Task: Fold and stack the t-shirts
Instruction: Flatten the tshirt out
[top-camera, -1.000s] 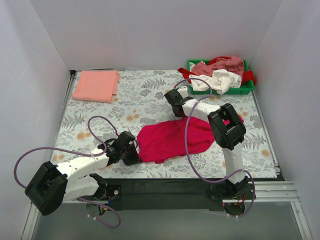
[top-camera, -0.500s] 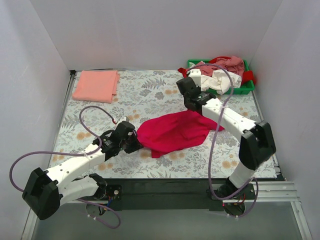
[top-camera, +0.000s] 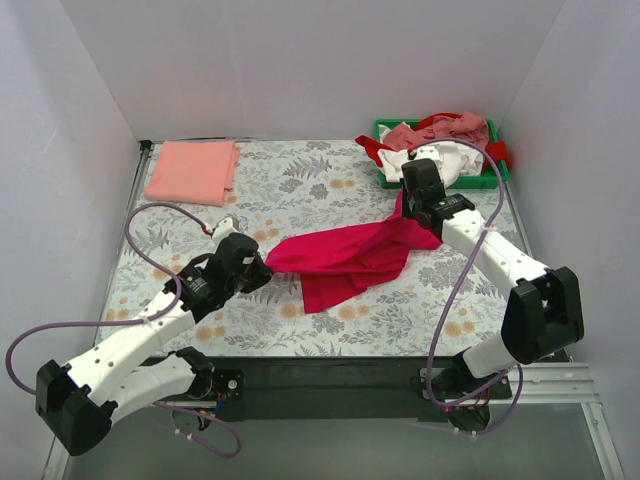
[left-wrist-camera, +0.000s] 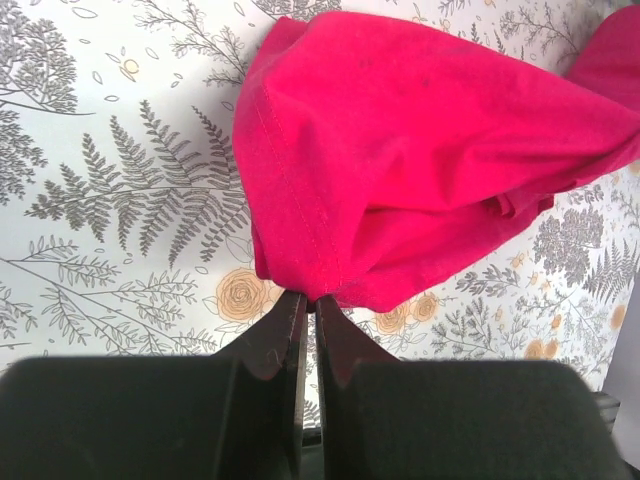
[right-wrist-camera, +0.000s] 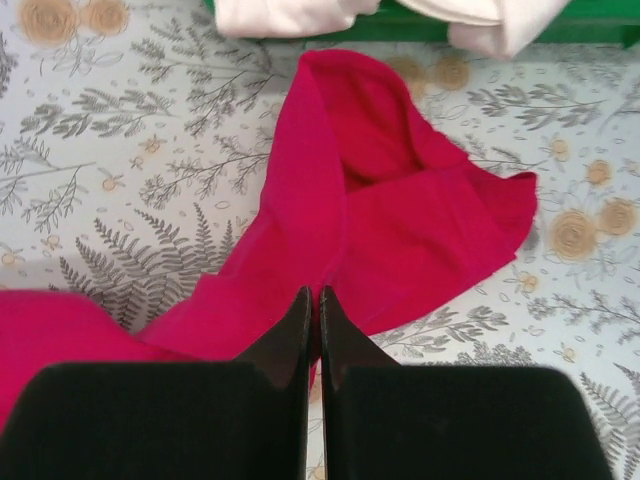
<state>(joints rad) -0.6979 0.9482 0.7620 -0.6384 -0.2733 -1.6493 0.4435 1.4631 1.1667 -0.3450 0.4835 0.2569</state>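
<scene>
**A:** In the top view, what is differing from a second ago?

**B:** The crimson t-shirt (top-camera: 345, 255) was lying bunched near the front edge. Now it is stretching as a band between the two arms, which are moving apart. The left end effector (top-camera: 262, 272) is clenched on its left end. The right end effector (top-camera: 408, 215) is clenched on the end near the green bin (top-camera: 495, 180). The salmon-pink t-shirt (top-camera: 192, 170) is lying folded at the far left corner of the surface (top-camera: 300, 190).

**A:** And for the task?

**B:** I am judging that they are spreading it out; folding is not yet starting.

**A:** The left wrist view?

**B:** The jaws are pinching the hem tightly.

**A:** The right wrist view?

**B:** The jaws are gripping a fold of the shirt. A white t-shirt (right-wrist-camera: 290, 12) is showing at the bin.

**A:** Any writing?

**B:** I am finding no brand or label to read.
</scene>
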